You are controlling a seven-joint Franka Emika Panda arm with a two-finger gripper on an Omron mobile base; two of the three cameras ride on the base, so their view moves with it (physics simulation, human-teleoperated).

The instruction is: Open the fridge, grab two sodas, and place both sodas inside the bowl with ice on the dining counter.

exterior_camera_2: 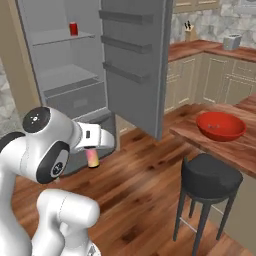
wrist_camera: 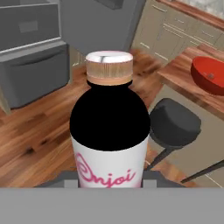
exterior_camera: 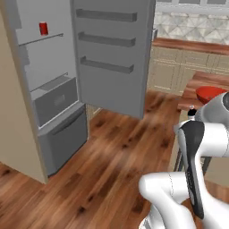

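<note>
- The fridge (exterior_camera_2: pixel 135 65) door is wide open, so that first job looks done.
- The hand (exterior_camera_2: pixel 93 150) is closed around the bottle (wrist_camera: pixel 110 131). From the right, the bottle hangs under the hand, up in the air above the wood floor (exterior_camera: pixel 112 161).
- From the hand's own camera the bottle is very close, with a dark top part, a white label with pink writing and a light cap.
- The hand and bottle are out of the fridge, between the fridge and the counter (exterior_camera_2: pixel 200 137). So the first soda seems to be on its way.
- The bowl (exterior_camera_2: pixel 221 125) sits on the counter, well apart from the hand. It looks empty of sodas. I cannot see any ice in it from here.
- A black stool (exterior_camera_2: pixel 211 175) stands just in front of the counter, near the bowl. The arm may need to pass over it.
- The red can (exterior_camera_2: pixel 73 28) stands on a high shelf inside the fridge. Nobody has taken it yet.
- What is left, I think: carry the bottle over to the bowl and let it go inside, then go back for the can and put it in the bowl too.
- So the task looks less than half done.
</note>
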